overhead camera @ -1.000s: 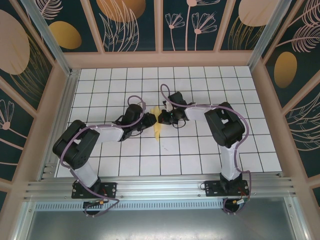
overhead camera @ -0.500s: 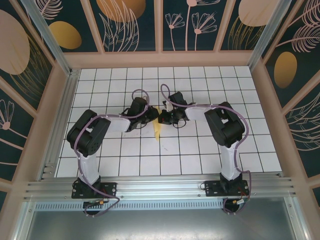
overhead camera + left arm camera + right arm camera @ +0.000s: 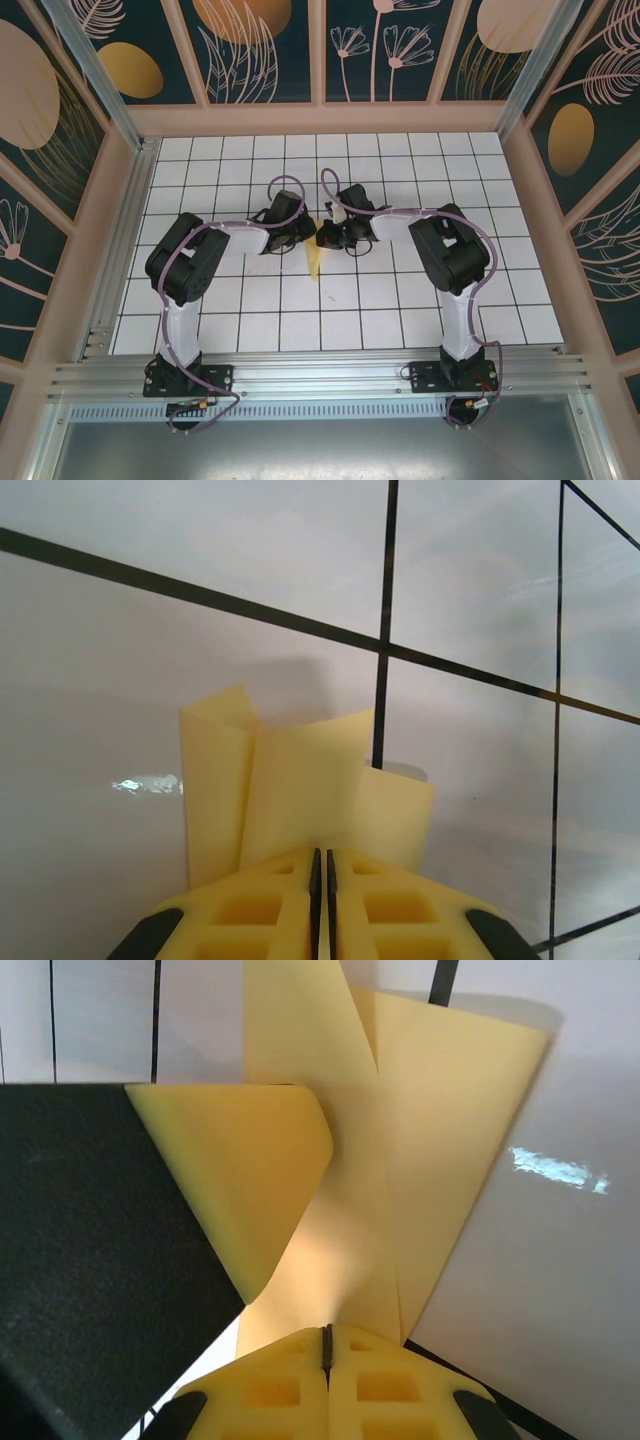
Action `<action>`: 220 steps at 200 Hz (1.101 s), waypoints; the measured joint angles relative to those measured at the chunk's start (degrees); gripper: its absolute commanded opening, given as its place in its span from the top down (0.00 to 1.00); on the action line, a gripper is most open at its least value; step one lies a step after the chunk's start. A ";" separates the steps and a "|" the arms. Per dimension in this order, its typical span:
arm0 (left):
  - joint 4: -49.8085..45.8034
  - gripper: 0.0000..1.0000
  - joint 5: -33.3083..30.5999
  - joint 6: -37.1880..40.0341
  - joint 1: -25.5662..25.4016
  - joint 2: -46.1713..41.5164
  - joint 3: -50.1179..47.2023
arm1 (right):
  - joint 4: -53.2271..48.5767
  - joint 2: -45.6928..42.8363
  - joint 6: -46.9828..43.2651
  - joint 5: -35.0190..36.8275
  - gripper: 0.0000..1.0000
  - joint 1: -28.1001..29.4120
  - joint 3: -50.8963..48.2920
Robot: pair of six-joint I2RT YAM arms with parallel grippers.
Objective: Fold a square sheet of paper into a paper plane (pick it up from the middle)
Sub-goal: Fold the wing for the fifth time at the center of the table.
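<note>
The pale yellow paper point(image 3: 316, 258) is folded into a narrow shape whose point faces the near edge, at the middle of the white grid table point(image 3: 400, 300). My left gripper point(image 3: 303, 238) is at its upper part on the left, slightly open. In the left wrist view the folded layers point(image 3: 300, 790) fan out from the slightly open gripper point(image 3: 320, 865). My right gripper point(image 3: 323, 238) pinches the same end from the right. In the right wrist view the paper's flaps point(image 3: 450, 1130) rise from the shut gripper point(image 3: 327, 1342), and the left gripper's yellow finger point(image 3: 240, 1180) presses against the paper.
Wooden side walls point(image 3: 120, 200) and a decorated back panel point(image 3: 320, 60) enclose the tiled table. An aluminium rail point(image 3: 320, 375) runs along the near edge by the arm bases. The two grippers sit nearly touching each other over the paper.
The left arm's elbow has swung up and inward, and its gripper has edged right against the paper. The right arm and the paper have stayed put.
</note>
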 measured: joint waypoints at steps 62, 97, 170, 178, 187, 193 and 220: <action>-2.16 0.83 -0.24 -1.31 0.22 0.79 1.99 | 1.20 -0.02 0.00 0.22 1.00 0.00 -0.94; -2.54 0.83 0.85 -1.53 0.85 1.84 3.56 | 2.60 -0.04 -0.02 0.26 1.00 0.00 -1.49; -3.78 0.78 0.61 -0.35 4.24 5.68 10.05 | 3.06 -0.09 -1.07 0.22 1.00 0.00 -1.73; -4.13 0.78 0.11 -0.07 4.63 6.21 10.97 | 3.08 -0.09 -1.07 0.22 1.00 0.00 -1.73; -4.35 0.77 -0.31 0.24 5.11 6.67 11.72 | 3.08 -0.09 -1.07 0.22 1.00 0.00 -1.73; -4.44 0.77 -0.48 0.48 5.42 6.73 11.93 | 3.08 -0.09 -1.07 0.22 1.00 0.00 -1.73; -4.57 0.77 -0.09 1.95 6.25 6.73 11.93 | 3.08 -0.09 -1.07 0.22 1.00 0.00 -1.73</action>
